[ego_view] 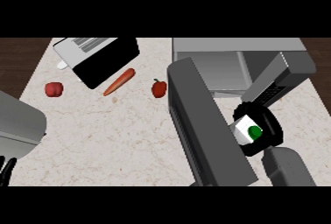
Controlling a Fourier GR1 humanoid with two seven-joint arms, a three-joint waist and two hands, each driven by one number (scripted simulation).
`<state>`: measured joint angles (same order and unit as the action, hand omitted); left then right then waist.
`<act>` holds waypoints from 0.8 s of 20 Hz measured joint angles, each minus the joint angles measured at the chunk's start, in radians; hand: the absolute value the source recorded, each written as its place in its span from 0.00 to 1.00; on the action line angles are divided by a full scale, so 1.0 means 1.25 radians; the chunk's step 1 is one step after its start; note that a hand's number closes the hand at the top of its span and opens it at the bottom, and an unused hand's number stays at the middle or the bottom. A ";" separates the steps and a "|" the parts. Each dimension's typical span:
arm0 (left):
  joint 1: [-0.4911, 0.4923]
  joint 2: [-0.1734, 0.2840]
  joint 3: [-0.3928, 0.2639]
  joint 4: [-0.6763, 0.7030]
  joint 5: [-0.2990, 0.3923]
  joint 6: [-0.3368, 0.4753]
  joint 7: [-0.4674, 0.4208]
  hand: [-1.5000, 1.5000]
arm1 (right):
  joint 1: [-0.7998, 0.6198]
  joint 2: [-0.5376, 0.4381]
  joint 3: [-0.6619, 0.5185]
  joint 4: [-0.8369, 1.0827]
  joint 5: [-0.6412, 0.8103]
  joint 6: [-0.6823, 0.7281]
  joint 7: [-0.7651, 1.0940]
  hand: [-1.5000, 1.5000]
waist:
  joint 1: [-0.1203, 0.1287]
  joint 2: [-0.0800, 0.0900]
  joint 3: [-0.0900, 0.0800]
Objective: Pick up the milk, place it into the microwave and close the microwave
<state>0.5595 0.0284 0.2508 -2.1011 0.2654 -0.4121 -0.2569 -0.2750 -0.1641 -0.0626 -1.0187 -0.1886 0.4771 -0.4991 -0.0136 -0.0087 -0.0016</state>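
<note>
White carton with a green spot, the milk (248,131), sits at right of centre in the frame, wrapped by the black right hand (262,131), whose fingers (276,127) curl round it and pinch it from both sides; only one face of the carton shows. It is off the desk (110,131), held just beside the open microwave door (203,127), which runs as a long dark slab from upper centre down to the lower middle. The microwave (239,61) cavity lies at upper right, with the microwave's grey control panel at its right. Risks, as judged: the door stands close on the left of the hand, so a drift leftward on the way up-frame could knock the carton against its edge; the cavity opening looks narrow beside the control panel, so a tilted carton might catch the frame. The hidden carton base makes slip hard to rule out. The left hand (6,168) shows only as dark fingertips at the lower left edge; their state cannot be told. A carrot (119,82) and two red peppers (159,88) lie at upper left, well apart from the path.
</note>
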 measured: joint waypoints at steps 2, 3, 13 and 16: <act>-0.012 0.000 0.010 0.017 -0.001 -0.004 -0.004 0.00 | 0.028 0.015 0.008 -0.082 -0.019 -0.017 0.053 1.00 | 0.003 0.001 0.000; -0.024 0.007 0.020 0.018 0.011 -0.004 0.007 0.00 | 0.039 0.019 0.009 -0.122 -0.030 -0.023 0.083 1.00 | 0.004 0.002 0.000; -0.035 0.014 0.077 0.067 0.017 -0.051 -0.021 0.00 | 0.001 0.101 0.060 -0.239 0.028 -0.193 0.160 1.00 | 0.015 0.006 0.001; -0.046 0.016 0.085 0.067 0.020 -0.049 -0.007 0.00 | -0.048 0.110 0.061 -0.194 0.070 -0.258 0.153 1.00 | 0.016 0.007 0.002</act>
<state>0.5016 0.0482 0.3576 -2.0177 0.2908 -0.4734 -0.2651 -0.3348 -0.0267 0.0132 -1.2608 -0.1009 0.1540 -0.3075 0.0070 -0.0005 0.0006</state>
